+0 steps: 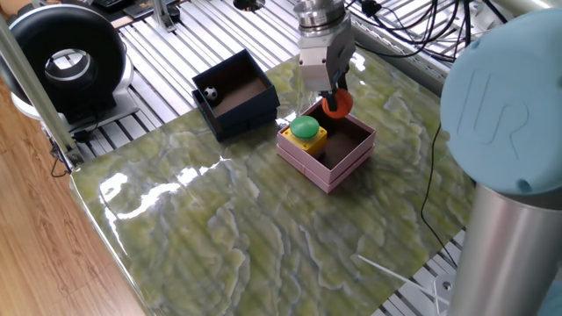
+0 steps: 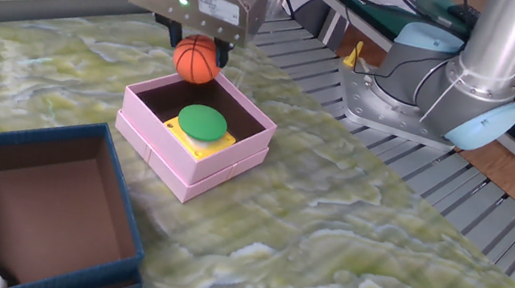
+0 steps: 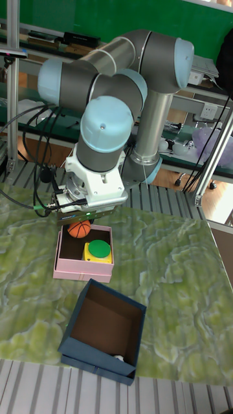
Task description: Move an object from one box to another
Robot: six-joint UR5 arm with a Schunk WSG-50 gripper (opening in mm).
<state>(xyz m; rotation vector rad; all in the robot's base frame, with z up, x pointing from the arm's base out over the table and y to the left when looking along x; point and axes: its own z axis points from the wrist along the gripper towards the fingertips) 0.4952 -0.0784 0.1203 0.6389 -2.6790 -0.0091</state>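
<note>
jaws grip round basketball point(image 2: 196, 59), no long axis.

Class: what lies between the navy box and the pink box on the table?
Only bare marbled tabletop separates the navy box from the pink box, clearest in the other fixed view.

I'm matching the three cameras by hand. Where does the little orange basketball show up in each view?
One fixed view: orange basketball upper centre, in the gripper.
The other fixed view: upper left, above the pink box.
Tall fixed view: left of centre.
Shared landmark: the green button inside the pink box.
</note>
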